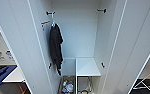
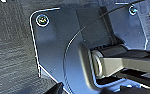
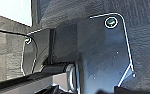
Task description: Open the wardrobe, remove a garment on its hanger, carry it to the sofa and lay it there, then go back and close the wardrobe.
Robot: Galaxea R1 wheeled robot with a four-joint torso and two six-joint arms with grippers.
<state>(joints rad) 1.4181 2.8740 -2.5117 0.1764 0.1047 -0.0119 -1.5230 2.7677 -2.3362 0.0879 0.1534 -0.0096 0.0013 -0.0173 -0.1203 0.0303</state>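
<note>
— Where is the wardrobe?
— Straight ahead, the wardrobe (image 1: 131,45) stands with both doors swung wide. A black garment (image 1: 56,47) hangs on a white hanger (image 1: 53,21) at the left inside; a white shelf (image 1: 87,67) sits low down.
— And the grippers?
— Over dark carpet (image 2: 8,45); I cannot tell how their fingers stand.

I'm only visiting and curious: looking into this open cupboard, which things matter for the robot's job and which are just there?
Part of the job:
wardrobe, both doors open

Just there:
black garment on its white hanger
white inner shelf
clutter at the bottom
</note>
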